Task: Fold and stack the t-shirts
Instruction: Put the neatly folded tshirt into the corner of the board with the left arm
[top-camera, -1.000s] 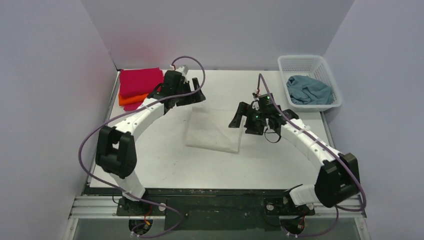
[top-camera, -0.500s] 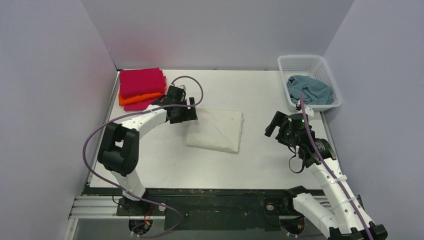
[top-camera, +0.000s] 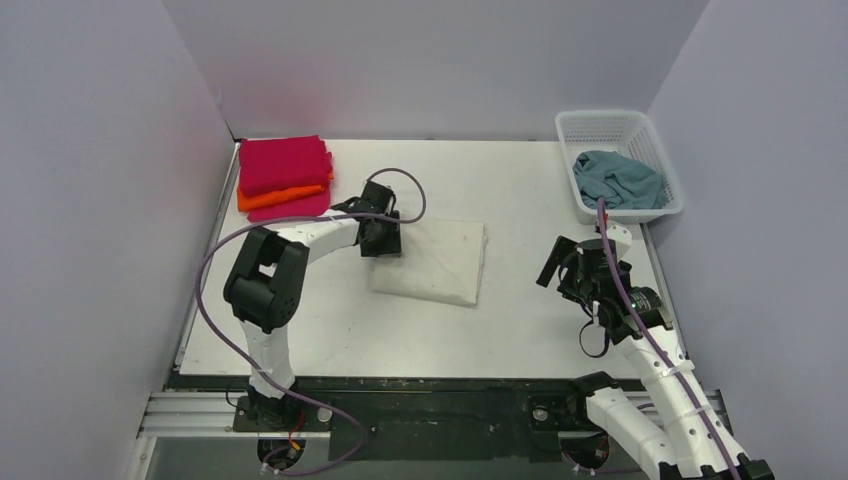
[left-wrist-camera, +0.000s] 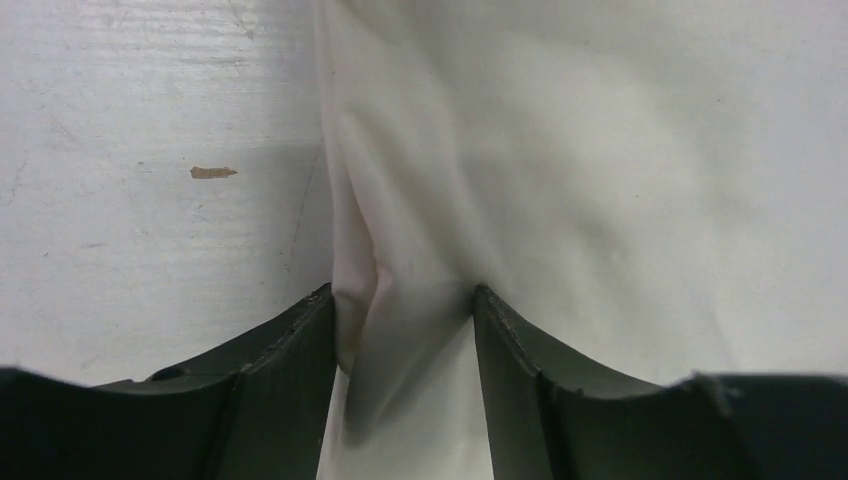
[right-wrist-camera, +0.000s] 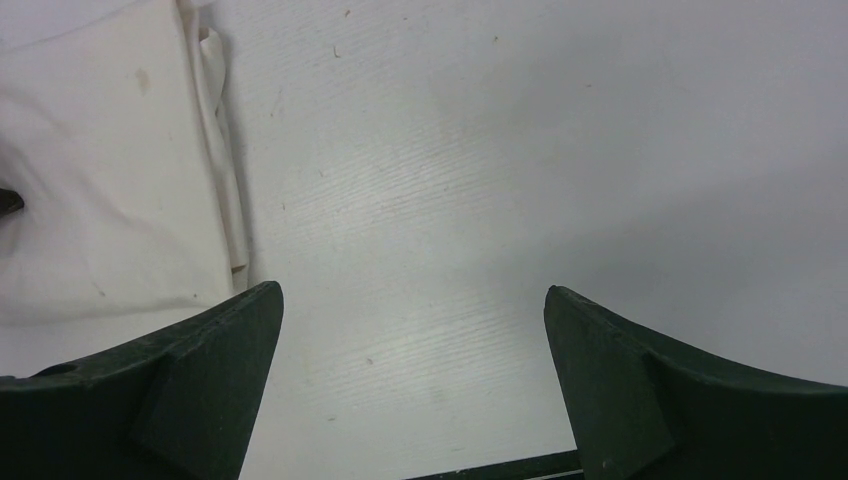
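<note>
Two grippers, counted. The left gripper (top-camera: 380, 240) is down on the left edge of the one cream t-shirt (top-camera: 435, 262). In the left wrist view its two fingers (left-wrist-camera: 290, 370) are closing on a raised pucker of that cloth (left-wrist-camera: 600, 180). The fabric fills the gap between them and touches both inner faces. The rest of the cream t-shirt spreads flat ahead of and to the right of this gripper, folded to a rough rectangle. Bare table (left-wrist-camera: 140, 120) lies just left of the left finger.

The right gripper (top-camera: 565, 268) hangs released, jaws wide apart and nothing between them. In the right wrist view only table (right-wrist-camera: 480, 180) shows under the gap (right-wrist-camera: 413, 300). The cream t-shirt's layered right edge (right-wrist-camera: 120, 170) sits off to this gripper's left, apart from its fingers.

One stack of folded tees lies beyond and to the left of the left gripper, near but not touching. It shows three layers: a magenta t-shirt (top-camera: 283, 163) on top, an orange t-shirt (top-camera: 278, 197) as a strip under it, and a pink edge (top-camera: 292, 208) at the bottom. Cannot tell whether that bottom layer is a separate tee.

One white mesh basket (top-camera: 600, 122) stands beyond and slightly right of the right gripper. One crumpled grey-blue t-shirt (top-camera: 618, 180) sits inside it.
</note>
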